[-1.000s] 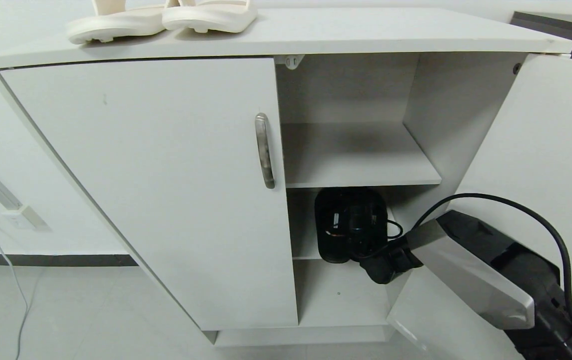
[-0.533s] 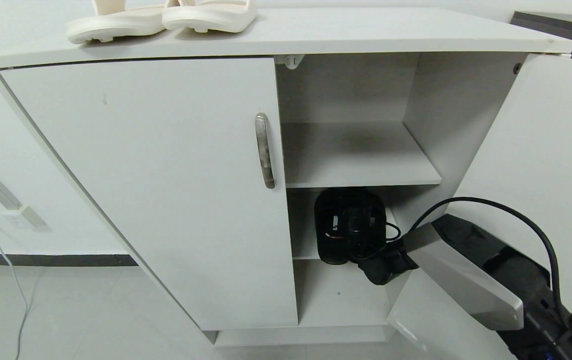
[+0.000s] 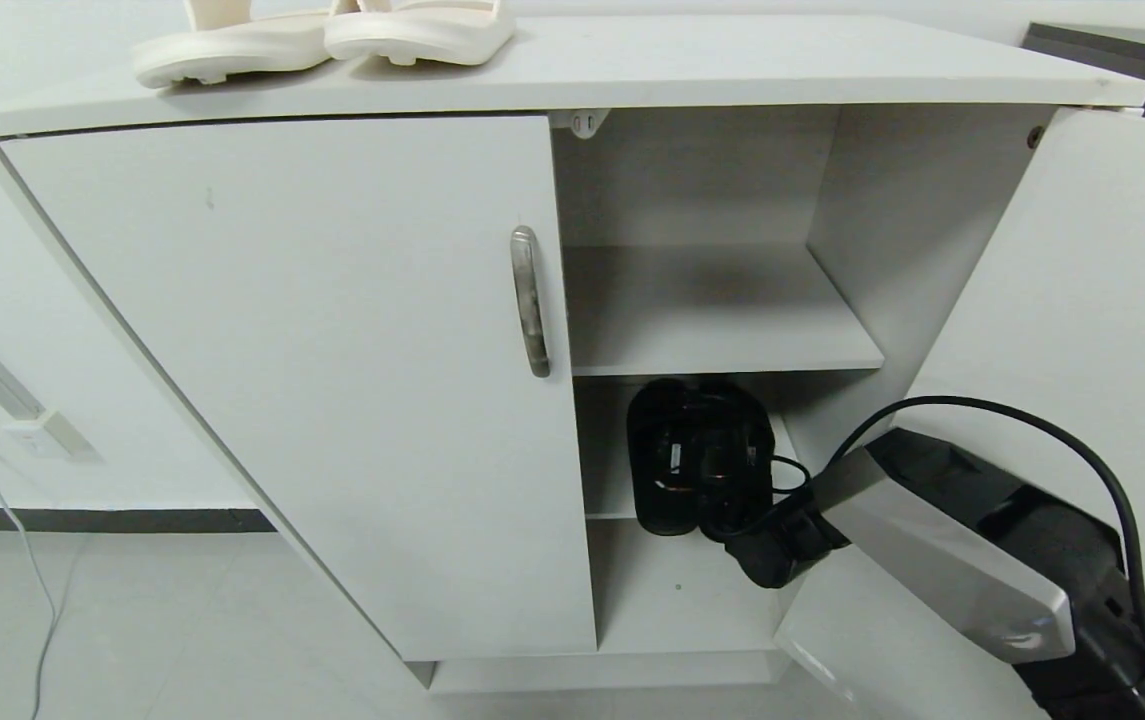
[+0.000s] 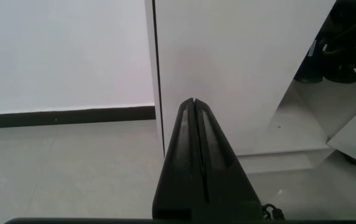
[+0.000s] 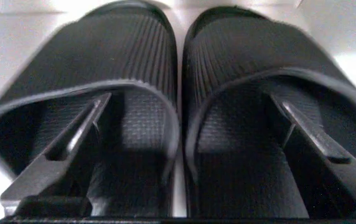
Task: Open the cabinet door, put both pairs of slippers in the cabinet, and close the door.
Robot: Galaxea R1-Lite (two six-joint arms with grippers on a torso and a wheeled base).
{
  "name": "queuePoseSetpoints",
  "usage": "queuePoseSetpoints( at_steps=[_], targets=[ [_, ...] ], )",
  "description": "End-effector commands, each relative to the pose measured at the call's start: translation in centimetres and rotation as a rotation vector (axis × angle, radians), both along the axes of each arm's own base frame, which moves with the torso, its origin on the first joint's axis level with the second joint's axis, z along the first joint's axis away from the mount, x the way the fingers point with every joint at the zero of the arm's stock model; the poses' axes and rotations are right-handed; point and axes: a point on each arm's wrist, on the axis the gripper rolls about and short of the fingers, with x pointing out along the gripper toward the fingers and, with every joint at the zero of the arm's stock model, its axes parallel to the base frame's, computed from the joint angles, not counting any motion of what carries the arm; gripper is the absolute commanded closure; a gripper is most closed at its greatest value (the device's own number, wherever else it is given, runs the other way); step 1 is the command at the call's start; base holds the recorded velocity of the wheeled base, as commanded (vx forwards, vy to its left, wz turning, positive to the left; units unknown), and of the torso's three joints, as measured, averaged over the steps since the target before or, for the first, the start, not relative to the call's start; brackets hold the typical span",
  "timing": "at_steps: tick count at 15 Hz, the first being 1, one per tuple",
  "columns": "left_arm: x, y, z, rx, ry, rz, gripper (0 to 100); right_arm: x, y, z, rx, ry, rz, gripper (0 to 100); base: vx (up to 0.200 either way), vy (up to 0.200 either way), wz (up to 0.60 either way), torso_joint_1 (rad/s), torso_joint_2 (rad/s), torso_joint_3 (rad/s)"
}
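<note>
Black slippers (image 3: 700, 455) lie on the middle cabinet shelf (image 3: 604, 485), flatter than before; my right tool (image 5: 190, 99) is spread inside them, left tool (image 4: 194, 104) together

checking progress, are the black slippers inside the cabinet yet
In: the black slippers lie on the cabinet's middle shelf, with the right gripper open inside their straps.
</note>
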Motion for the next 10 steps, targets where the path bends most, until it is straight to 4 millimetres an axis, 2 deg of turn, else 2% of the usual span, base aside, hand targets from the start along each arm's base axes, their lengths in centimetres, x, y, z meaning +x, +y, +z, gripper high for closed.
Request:
queuePoseSetpoints(
  at_steps=[1,8,10],
  targets=[
    [0.0,0.0,0.0,0.0,0.0,0.001,100,-2.3,-0.2,2.3,0.011,-0.015,0.017,0,0.0,0.0,0.0,0.0,0.0,0.0],
    [0.0,0.0,0.0,0.0,0.0,-0.001,100,-9.6,-2.2,3.8,0.012,-0.016,0.075,0,0.0,0.0,0.0,0.0,0.0,0.0],
    [0.0,0.0,0.0,0.0,0.0,-0.001,100,-12.7,-2.2,4.2,0.013,-0.024,0.11,0,0.0,0.0,0.0,0.0,0.0,0.0]
  ],
)
